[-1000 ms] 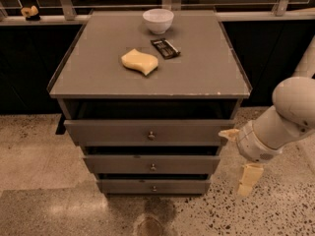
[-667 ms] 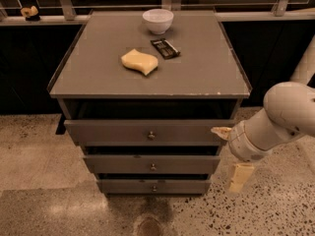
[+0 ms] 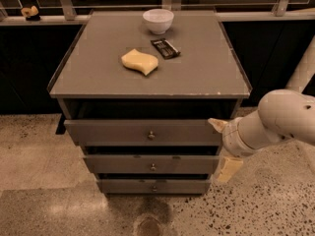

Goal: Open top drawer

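top drawer (image 3: 108,132) sitting right under the cabinet top (image 3: 98,77), front facing the camera, round knob (image 3: 151,135) at its centre, dark gap showing above its front edge; how far out it is standing, can't tell. gripper (image 3: 220,149) hanging at the right side of the drawer stack, well to the right of the knob, fingers spread apart. upper fingertip (image 3: 215,124) pointing at the right end of the top drawer front, touching or just short, can't tell. lower finger (image 3: 228,168) hanging down just beside the right end of the middle drawer (image 3: 123,164). white arm (image 3: 285,117) reaching in from the right edge. bottom drawer (image 3: 128,186) sitting lowest, above the speckled floor (image 3: 266,210). white bowl (image 3: 158,20), dark packet (image 3: 165,47) and yellow sponge (image 3: 140,61) lying on the cabinet top, bowl at the back, sponge nearest the front
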Tool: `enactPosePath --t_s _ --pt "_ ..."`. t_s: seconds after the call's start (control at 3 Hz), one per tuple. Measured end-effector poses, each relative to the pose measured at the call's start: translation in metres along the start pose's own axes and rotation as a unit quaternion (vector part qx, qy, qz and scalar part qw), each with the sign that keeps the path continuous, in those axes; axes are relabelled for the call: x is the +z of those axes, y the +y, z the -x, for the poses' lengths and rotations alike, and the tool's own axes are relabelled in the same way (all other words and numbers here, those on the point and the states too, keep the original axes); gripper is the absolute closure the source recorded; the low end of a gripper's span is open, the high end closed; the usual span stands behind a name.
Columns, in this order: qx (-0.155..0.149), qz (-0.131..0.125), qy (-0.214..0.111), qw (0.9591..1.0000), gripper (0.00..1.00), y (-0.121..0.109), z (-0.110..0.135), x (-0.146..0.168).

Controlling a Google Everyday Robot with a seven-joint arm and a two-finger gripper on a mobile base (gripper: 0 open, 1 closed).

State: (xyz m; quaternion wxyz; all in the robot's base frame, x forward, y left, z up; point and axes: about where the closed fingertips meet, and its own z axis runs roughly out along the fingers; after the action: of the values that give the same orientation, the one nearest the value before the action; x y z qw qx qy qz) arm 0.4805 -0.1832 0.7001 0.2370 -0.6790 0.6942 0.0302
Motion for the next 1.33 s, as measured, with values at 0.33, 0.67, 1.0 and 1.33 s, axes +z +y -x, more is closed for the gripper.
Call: enactPosePath --t_s 0.33,0.67,1.0,1.33 --pt "-0.001 -0.005 -0.004 1.0 0.0 -0.005 -0.001 0.003" --pt "-0.007 -0.019 -0.011 0.9997 0.0 -0.027 -0.003 0.019" --pt "-0.007 -0.037 -0.004 0.9993 0.0 -0.056 -0.009 0.046" --pt "-0.004 -0.04 0.035 0.9986 0.0 -0.073 -0.013 0.066"
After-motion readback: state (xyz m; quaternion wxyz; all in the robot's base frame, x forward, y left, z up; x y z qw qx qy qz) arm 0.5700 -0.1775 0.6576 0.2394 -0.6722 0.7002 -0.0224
